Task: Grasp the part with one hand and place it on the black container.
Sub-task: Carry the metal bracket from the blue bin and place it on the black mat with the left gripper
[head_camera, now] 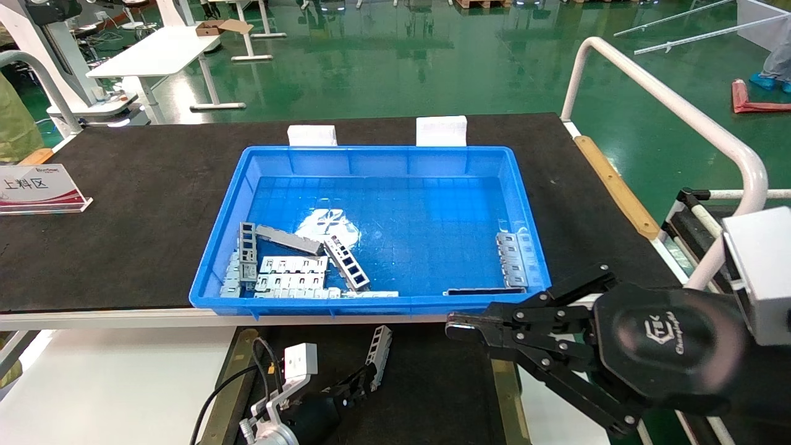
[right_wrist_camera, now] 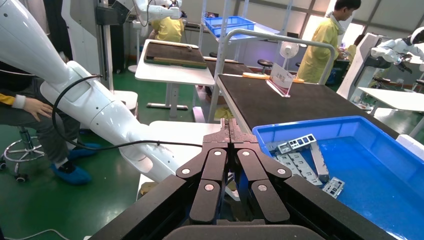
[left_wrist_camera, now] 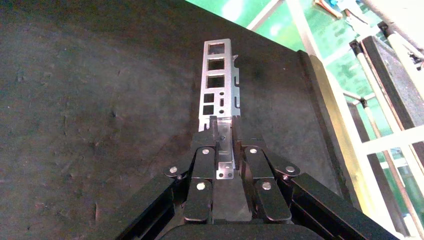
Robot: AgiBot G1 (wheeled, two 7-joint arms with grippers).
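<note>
Holding the part [left_wrist_camera: 220, 82] by one end in the left gripper [left_wrist_camera: 224, 134], jaws clamped, low over the black container [left_wrist_camera: 90, 100] — lower flat, keep level, open only once resting. Right gripper [head_camera: 460, 326] pinched empty near the bin [head_camera: 383, 162] — idle.

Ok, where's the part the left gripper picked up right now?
The part is clamped at one end in the left gripper, low in the head view over the black container, just in front of the blue bin.
</note>
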